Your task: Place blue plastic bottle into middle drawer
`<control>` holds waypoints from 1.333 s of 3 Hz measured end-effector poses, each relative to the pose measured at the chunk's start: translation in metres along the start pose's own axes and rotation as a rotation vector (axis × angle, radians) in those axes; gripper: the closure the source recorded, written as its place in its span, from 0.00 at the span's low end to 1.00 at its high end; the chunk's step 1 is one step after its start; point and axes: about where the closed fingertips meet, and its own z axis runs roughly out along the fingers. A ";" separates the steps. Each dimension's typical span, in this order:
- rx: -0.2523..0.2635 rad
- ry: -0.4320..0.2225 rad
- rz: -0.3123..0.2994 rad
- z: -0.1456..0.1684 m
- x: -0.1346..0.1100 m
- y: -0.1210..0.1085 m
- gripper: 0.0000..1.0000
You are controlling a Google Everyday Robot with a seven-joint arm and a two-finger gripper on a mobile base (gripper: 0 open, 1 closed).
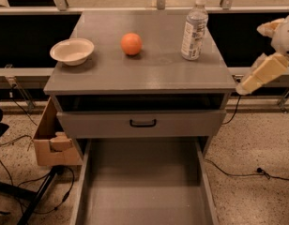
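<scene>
The plastic bottle, clear with a white cap and pale label, stands upright at the back right of the gray cabinet top. The middle drawer is pulled out wide below, and its flat gray floor is bare. My gripper, cream-coloured, hangs off the cabinet's right side well above top height, to the right of and nearer than the bottle, apart from it and holding nothing.
An orange and a white bowl sit on the cabinet top left of the bottle. A gray drawer front with a black handle is above the open drawer. A cardboard box, cables and a black stand leg lie on the floor at left.
</scene>
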 end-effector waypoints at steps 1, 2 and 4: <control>0.098 -0.151 0.028 0.021 0.002 -0.047 0.00; 0.188 -0.335 0.083 0.049 0.001 -0.088 0.00; 0.174 -0.603 0.216 0.092 -0.023 -0.143 0.00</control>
